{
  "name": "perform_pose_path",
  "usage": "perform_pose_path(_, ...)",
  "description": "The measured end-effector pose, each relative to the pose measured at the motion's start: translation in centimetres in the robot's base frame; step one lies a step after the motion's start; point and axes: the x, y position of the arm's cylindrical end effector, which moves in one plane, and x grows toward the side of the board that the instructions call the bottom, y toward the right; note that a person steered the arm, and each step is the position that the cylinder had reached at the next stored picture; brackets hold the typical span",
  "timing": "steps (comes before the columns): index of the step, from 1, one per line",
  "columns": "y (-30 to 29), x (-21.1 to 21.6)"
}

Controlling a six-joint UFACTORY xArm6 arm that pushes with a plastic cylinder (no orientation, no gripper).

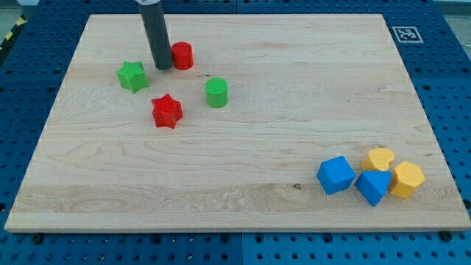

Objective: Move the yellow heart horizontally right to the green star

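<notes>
**Rod tip resting between green star and red cylinder, yellow heart far away**

Gripper hardware is not part of this arm, so no open or closed state applies; instead a straight dark rod comes down from the view's top, and my tip (163,68) sits on the wooden worktop (294,81) in the upper left area. My tip is just left of a red cylinder (182,56), touching it or nearly so, and a little to the right of the green star (132,76), with a small gap between tip and star.

Below and to the right of my tip lies a red star (167,111). To the right of that, slightly higher, stands a green cylinder (216,93). These four blocks form a loose cluster in the upper left part of the worktop.

The yellow heart (380,159) is well apart from this cluster, near the view's lower right corner. Just to its right and slightly lower is a yellow hexagon-like block (407,179). A blue cube (336,175) sits to the left of the heart, and a second blue block (374,186), whose shape looks roughly triangular, lies between the cube and the yellow hexagon-like block, just below the heart. These four blocks are packed closely together.

A small black and white marker (405,34) is printed at the worktop's upper right corner. Blue pegboard (449,88) surrounds the worktop.
</notes>
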Motion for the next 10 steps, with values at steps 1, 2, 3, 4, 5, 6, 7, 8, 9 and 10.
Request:
perform_pose_path(1,0.0,0.4)
perform_pose_path(2,-1.2,-0.5)
perform_pose_path(3,-5.3,-4.4)
perform_pose_path(4,-1.1,-11.7)
perform_pose_path(5,7.2,-13.3)
perform_pose_path(6,13.7,-10.5)
perform_pose_path(7,19.2,-5.9)
perform_pose_path(8,25.4,-0.2)
perform_pose_path(9,31.0,5.9)
perform_pose_path(10,36.1,12.7)
